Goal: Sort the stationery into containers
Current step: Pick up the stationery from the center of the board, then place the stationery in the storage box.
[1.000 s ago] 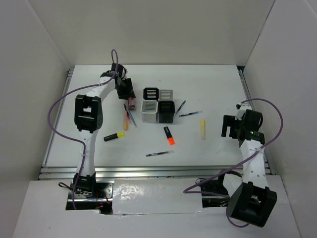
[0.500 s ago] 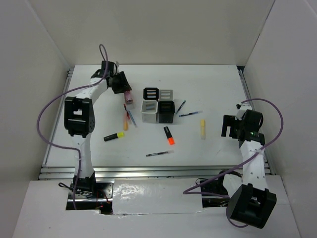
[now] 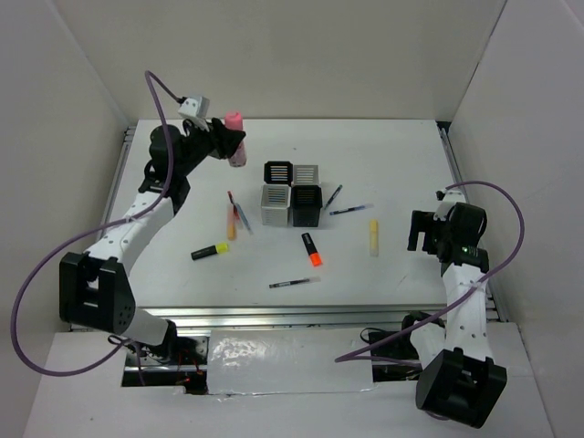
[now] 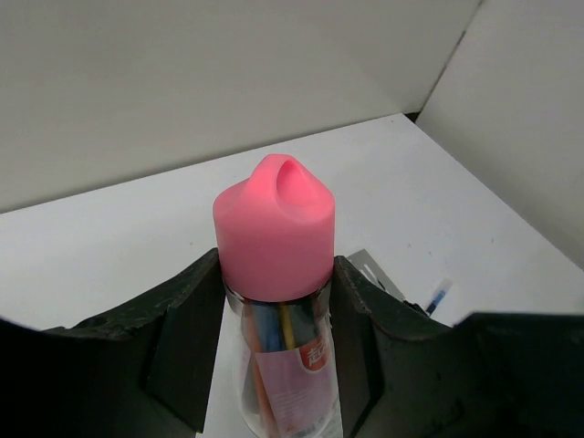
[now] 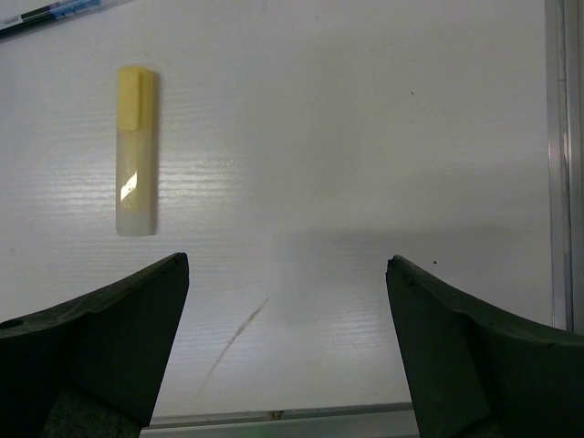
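The left hand (image 3: 225,144) is gripping a pink-capped bottle (image 4: 274,237) left of the containers (image 3: 276,211); the right hand (image 5: 284,274) is hovering open right of them.

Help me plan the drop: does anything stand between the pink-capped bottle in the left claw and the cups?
Nothing visible does. The left claw holds the pink-capped bottle in the air left of the cups; only pens and highlighters lie flat on the table nearby.
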Motion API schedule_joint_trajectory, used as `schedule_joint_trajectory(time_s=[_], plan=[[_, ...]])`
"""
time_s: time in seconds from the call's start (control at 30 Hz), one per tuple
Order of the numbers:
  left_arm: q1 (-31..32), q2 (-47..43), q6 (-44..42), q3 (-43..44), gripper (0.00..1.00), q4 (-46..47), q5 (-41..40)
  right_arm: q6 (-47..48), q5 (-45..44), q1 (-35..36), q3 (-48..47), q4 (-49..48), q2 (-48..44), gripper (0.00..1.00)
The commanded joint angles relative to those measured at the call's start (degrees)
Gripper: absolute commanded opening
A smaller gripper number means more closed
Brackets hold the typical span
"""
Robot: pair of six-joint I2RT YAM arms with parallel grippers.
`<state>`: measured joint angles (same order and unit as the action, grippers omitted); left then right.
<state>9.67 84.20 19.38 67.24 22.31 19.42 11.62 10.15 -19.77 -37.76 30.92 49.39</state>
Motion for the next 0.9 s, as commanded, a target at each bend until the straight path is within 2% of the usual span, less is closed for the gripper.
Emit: schedule_joint_trajectory(time_s=[0.0,0.13,0.3,0.4,0.47,0.53,0.63,0.87], plan=[[1.1,-3.2,-7.1,-4.8,0.0,14.3,3.7,-0.7,1.4,-0.4,-2.1,-1.0,-1.4,0.95],[2.9,-3.2,-9.1,-8.8,0.0,22.9,8.7,-1.7,2.5,-0.3,-3.6,-0.2,-0.9,0.95],[6.1,1.0,-9.8,-8.3,0.0,28.3,1.4,-1.6,1.4,-0.4,-3.7,0.6,-1.3,0.95],[7.8,4.1,-9.5,-5.1,0.0,27.6,-3.0,-1.9,0.8,-0.4,-3.6,0.6,-1.7,0.95],[9.6,6.1,-9.4,-2.9,0.0,26.4,-9.3,-1.9,0.4,-0.3,-3.6,0.5,-1.7,0.95],[10.9,8.0,-10.2,-2.7,0.0,28.5,-12.5,-1.9,0.3,-0.3,-3.6,0.5,-1.3,0.95],[13.3,9.5,-12.9,-5.4,0.0,34.5,-15.8,-1.7,-0.2,-0.4,-3.8,0.7,-0.4,0.95],[15.6,12.7,-12.2,-5.8,0.0,37.4,-19.0,-1.5,-0.8,-0.5,-3.9,0.5,1.1,0.95]])
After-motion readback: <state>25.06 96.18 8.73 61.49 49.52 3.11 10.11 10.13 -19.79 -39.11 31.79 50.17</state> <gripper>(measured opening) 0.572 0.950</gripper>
